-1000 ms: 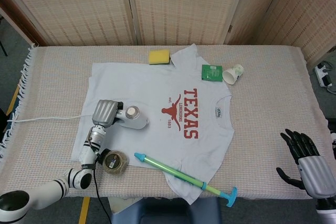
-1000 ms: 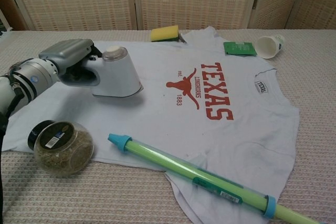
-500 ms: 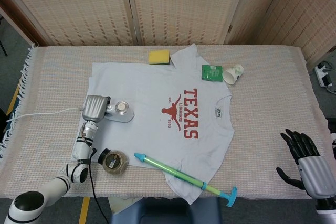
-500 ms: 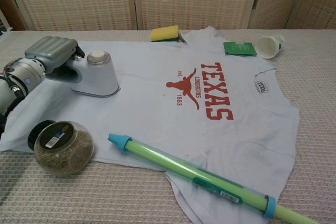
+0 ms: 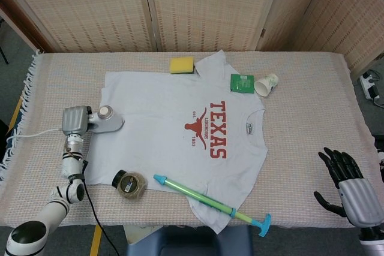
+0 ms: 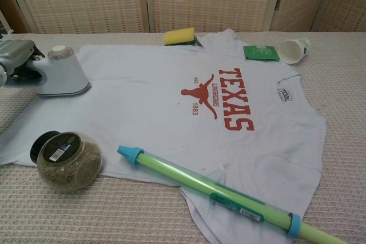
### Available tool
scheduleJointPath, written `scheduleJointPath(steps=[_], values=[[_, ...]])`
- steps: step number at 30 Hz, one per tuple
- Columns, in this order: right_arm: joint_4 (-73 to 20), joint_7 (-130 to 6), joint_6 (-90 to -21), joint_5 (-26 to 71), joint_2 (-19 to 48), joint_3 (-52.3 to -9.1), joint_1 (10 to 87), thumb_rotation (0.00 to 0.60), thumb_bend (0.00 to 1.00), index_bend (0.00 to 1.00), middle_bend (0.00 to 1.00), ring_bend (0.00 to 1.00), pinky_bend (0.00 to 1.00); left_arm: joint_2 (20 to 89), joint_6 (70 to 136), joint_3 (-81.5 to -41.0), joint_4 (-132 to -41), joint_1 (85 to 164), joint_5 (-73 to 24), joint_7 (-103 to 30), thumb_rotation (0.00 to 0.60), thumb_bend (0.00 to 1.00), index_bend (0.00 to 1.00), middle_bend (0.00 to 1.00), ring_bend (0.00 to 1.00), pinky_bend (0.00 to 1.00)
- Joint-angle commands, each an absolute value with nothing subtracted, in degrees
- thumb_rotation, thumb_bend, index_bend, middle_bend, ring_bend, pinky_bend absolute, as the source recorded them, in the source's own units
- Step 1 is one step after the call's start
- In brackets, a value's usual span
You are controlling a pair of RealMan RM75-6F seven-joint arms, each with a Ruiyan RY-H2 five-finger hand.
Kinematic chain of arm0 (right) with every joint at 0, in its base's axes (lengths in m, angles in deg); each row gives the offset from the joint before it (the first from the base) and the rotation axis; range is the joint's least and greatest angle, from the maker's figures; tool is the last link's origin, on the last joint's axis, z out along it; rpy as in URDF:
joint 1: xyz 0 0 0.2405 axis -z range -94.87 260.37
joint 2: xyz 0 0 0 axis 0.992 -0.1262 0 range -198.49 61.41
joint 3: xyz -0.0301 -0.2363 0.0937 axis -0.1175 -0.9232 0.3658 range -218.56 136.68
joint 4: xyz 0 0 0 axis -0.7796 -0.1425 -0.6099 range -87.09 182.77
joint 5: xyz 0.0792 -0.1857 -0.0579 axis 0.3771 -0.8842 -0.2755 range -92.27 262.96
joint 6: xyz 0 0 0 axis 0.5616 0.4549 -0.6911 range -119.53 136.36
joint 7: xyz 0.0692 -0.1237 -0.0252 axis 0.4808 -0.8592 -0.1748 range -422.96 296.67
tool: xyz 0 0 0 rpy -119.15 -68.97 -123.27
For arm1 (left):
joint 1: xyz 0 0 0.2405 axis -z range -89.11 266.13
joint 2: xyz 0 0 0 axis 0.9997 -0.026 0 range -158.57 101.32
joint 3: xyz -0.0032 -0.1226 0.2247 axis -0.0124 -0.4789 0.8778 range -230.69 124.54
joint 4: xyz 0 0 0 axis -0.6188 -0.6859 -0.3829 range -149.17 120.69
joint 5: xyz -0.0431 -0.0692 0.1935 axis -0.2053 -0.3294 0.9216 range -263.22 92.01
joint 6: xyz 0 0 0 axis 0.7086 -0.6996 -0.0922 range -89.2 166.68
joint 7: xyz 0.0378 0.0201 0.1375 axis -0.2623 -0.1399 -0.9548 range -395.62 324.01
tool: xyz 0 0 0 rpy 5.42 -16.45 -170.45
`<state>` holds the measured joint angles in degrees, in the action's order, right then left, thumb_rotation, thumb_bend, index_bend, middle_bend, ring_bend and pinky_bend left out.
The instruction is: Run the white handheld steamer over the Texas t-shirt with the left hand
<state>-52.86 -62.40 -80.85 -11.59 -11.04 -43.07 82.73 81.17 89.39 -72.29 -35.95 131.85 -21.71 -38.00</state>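
The white Texas t-shirt (image 5: 180, 130) (image 6: 189, 112) lies flat on the table with its red print facing up. The white handheld steamer (image 5: 105, 120) (image 6: 60, 74) stands at the shirt's left edge, partly on the bottom hem. My left hand (image 5: 75, 121) (image 6: 14, 61) grips the steamer's handle from the left. A white cord (image 5: 33, 132) trails from it toward the table's left edge. My right hand (image 5: 351, 187) hangs open off the table's front right, holding nothing.
A jar of dried herbs (image 5: 131, 184) (image 6: 66, 161) lies on its side at the shirt's front left. A green tube with blue ends (image 5: 210, 204) (image 6: 211, 190) lies across the front sleeve. A yellow sponge (image 5: 182, 65), green packet (image 5: 242, 82) and tipped paper cup (image 5: 266, 84) sit at the back.
My left hand has slid the steamer leftward across the shirt, from beside the print to the bottom hem. The right hand has barely moved.
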Motion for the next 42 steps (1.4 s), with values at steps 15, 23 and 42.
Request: scheduleJointPath(steps=[15, 23, 42], values=[[-52.54, -62.03, -80.47, -11.44, -10.78, -43.13, 82.56, 0.600, 0.23, 0.00, 0.02, 0.00, 0.00, 78.15, 102.09, -63.71, -54.35, 130.44, -7.63, -31.80, 0.600, 0.92, 0.69, 0.80, 0.85, 0.72], [-52.51, -61.98, -81.08, -11.34, -10.89, -43.20, 83.01, 0.600, 0.23, 0.00, 0.02, 0.00, 0.00, 79.13, 102.71, -60.54, -54.99, 131.09, -3.84, -34.81, 0.600, 0.92, 0.69, 0.80, 0.85, 0.72], [-52.73, -62.11, -80.95, -11.27, -10.97, -42.92, 82.82, 0.600, 0.23, 0.00, 0.02, 0.00, 0.00, 79.78, 94.49, -62.37, -40.06, 129.33, -8.62, -31.58, 0.600, 0.92, 0.68, 0.79, 0.84, 0.71]])
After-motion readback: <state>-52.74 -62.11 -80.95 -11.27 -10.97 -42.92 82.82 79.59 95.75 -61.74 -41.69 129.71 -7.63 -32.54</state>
